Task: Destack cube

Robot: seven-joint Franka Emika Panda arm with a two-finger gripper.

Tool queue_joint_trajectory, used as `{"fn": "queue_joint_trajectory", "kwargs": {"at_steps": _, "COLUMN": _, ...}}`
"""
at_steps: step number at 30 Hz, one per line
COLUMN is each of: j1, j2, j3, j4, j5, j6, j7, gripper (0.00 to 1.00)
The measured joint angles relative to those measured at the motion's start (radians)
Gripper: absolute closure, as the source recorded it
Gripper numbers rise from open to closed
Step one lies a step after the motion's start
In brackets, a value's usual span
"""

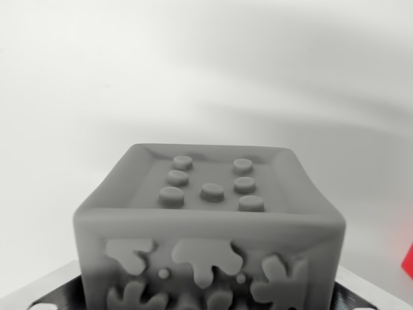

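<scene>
One grey cube [208, 226], seven raised studs on top, blotchy relief on the front, red object [408, 261] at the wrist view's right, white bench [77, 116], jaws' state impossible to tell.

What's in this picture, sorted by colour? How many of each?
Grey: 1, the cube, with raised dots on top.
Red: 1, a thing cut off at the wrist view's right edge; what it is cannot be told.
Black and silver: 1, the gripper at the bottom corners, around the cube.
Total: 3
</scene>
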Motion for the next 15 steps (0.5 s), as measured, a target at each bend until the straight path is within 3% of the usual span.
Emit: {"fn": "queue_joint_trajectory", "kwargs": {"at_steps": 15, "j1": 0.041, "j2": 0.025, "j3": 0.024, "j4": 0.026, "j5": 0.0, "j6": 0.0, "j7": 0.03, "gripper": 1.0}}
